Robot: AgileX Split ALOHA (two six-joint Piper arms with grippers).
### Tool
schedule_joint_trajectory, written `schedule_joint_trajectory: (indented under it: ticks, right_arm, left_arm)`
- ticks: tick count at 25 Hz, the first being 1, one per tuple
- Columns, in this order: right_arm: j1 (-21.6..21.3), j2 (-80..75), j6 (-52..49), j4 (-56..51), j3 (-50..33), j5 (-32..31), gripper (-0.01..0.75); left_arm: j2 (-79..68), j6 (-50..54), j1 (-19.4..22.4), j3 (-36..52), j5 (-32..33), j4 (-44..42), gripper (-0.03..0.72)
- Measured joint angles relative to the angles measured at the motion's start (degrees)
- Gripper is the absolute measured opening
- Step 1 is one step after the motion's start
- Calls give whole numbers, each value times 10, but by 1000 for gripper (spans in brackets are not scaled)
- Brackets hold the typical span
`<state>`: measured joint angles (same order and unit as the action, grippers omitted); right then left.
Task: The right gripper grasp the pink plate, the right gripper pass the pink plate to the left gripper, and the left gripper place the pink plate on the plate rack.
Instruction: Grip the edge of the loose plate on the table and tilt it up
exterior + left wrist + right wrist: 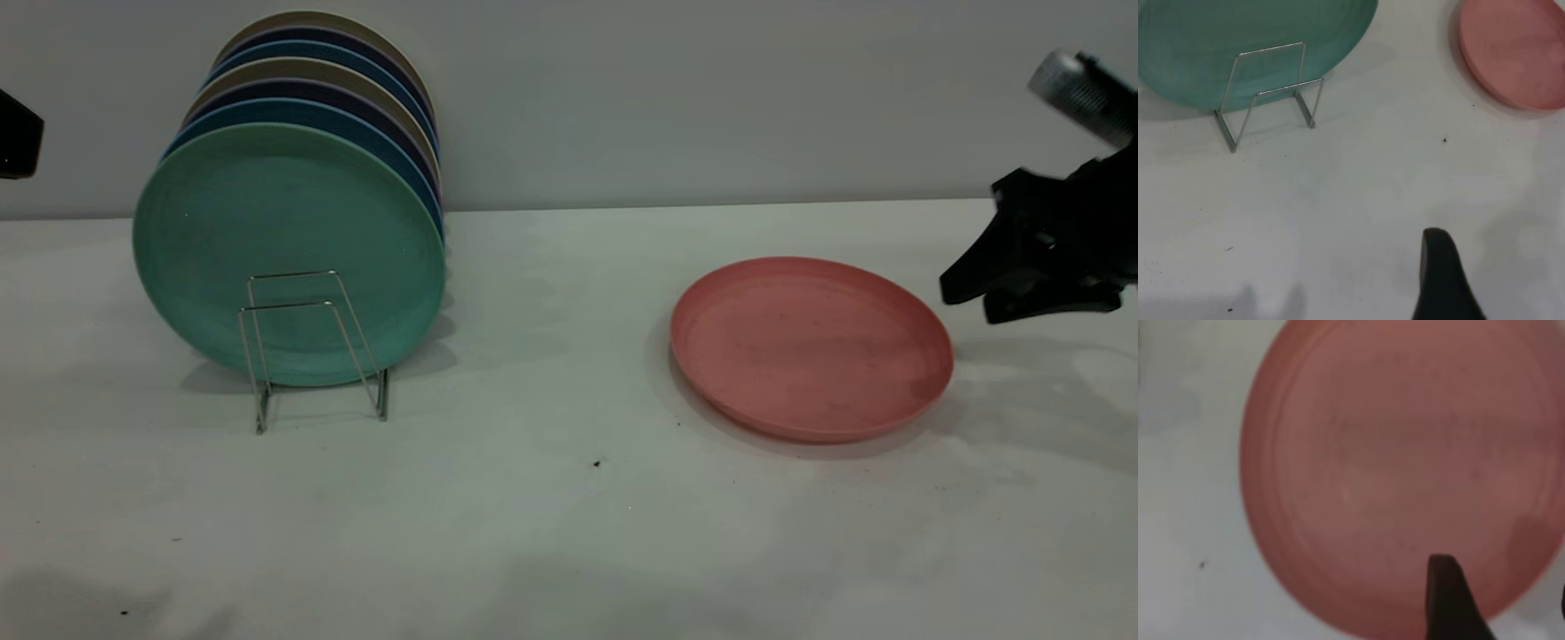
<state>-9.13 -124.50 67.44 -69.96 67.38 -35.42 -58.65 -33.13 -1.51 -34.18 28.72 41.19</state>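
The pink plate lies flat on the white table, right of centre. It fills the right wrist view and shows at a corner of the left wrist view. My right gripper hovers just off the plate's right rim, open and empty. One of its fingers shows over the plate's edge. The plate rack stands at the left, with two bare wire loops at its front. My left gripper is at the far left edge, raised; only one finger shows, and nothing is held.
A teal-green plate stands upright in the rack, with several blue, dark and beige plates stacked behind it. A grey wall runs along the table's back edge. A few dark specks lie on the table.
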Motion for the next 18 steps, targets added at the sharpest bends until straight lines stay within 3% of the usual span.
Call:
schedule_joint_trajectory:
  ticks: [18]
  right_arm:
    - [11, -106, -12, -35, 59, 19, 408]
  left_arm:
    - [0, -1, 0, 0, 1, 1, 467]
